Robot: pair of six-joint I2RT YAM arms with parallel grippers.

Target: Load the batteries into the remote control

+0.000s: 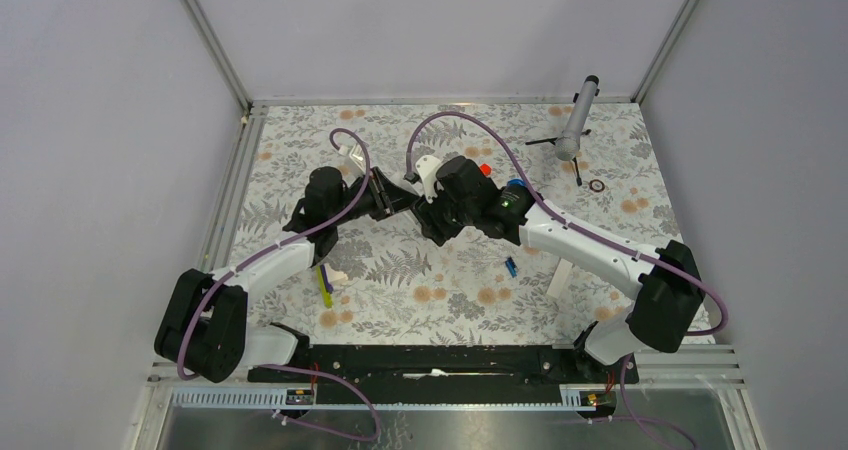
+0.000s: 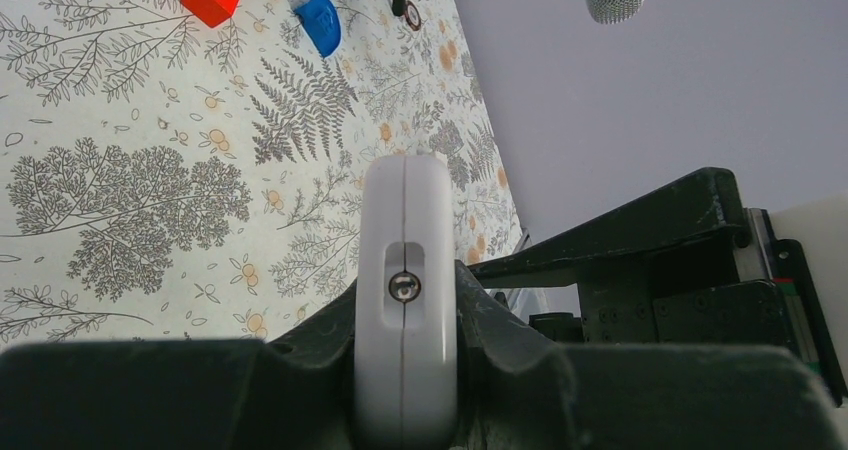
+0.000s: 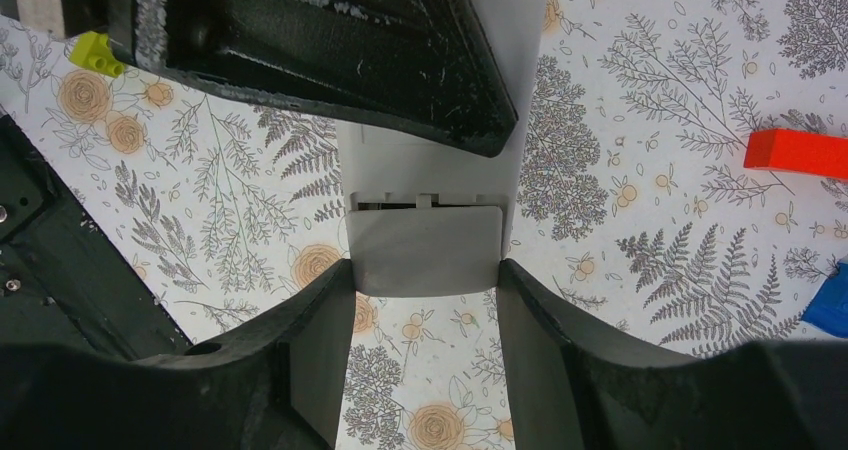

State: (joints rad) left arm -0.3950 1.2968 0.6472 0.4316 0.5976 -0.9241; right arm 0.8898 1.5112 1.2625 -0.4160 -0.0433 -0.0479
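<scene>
My left gripper [image 2: 405, 300] is shut on the light-grey remote control [image 2: 405, 220], which stands edge-on between its jaws above the table. In the right wrist view the remote's body [image 3: 420, 165] reaches out from under the left gripper's black finger [image 3: 320, 50]. Its grey back cover [image 3: 425, 255] sits slightly off the body, with a thin gap showing. My right gripper [image 3: 425, 275] is shut on that cover, both fingertips touching its sides. The two grippers meet at mid-table, left gripper [image 1: 395, 198] and right gripper [image 1: 425, 195]. A small blue battery [image 1: 510, 266] lies on the mat to the right.
An orange-red block [image 1: 485, 170] and a blue cap [image 1: 515, 183] lie just behind the right gripper. A white bar [image 1: 560, 280] lies under the right arm. A yellow-green piece [image 1: 325, 285] lies by the left arm. At the back right are a microphone stand [image 1: 578, 120] and a ring [image 1: 597, 185].
</scene>
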